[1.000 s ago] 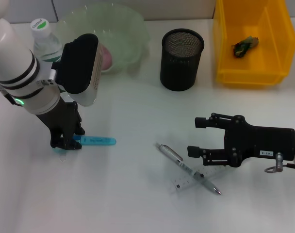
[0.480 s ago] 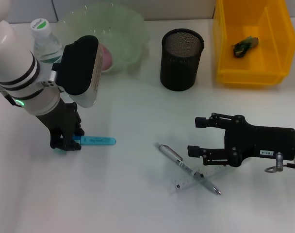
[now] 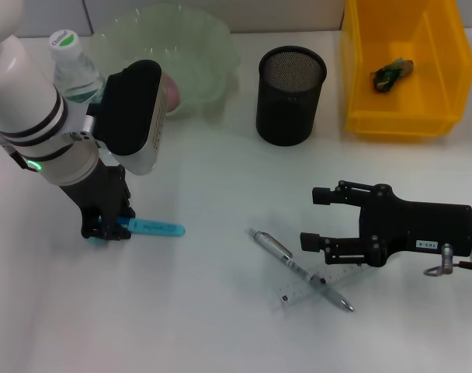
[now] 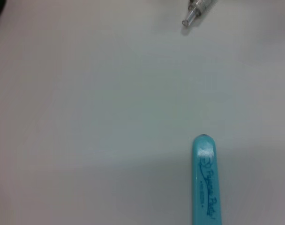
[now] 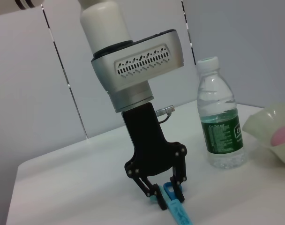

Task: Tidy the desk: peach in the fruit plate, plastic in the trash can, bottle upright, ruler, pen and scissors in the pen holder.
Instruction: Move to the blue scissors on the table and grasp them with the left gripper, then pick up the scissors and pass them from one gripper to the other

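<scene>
Where scissors (image 3: 150, 227) lie, left tool (image 3: 106, 231) seemingly grips their handle.

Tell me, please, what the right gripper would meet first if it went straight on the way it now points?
The right gripper lies open and level, pointing toward the robot's left. The pen and ruler sit just off its line. Farther on lie the blue scissors, held by the left gripper; they rest on the desk.

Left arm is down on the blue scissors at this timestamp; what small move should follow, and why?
Probably lift straight up. The left end effector is closed on the handle end of the scissors, which lie flat on the desk. The pen holder stands away across the desk, so they need clearance first. The right end effector hovers open by the pen.
</scene>
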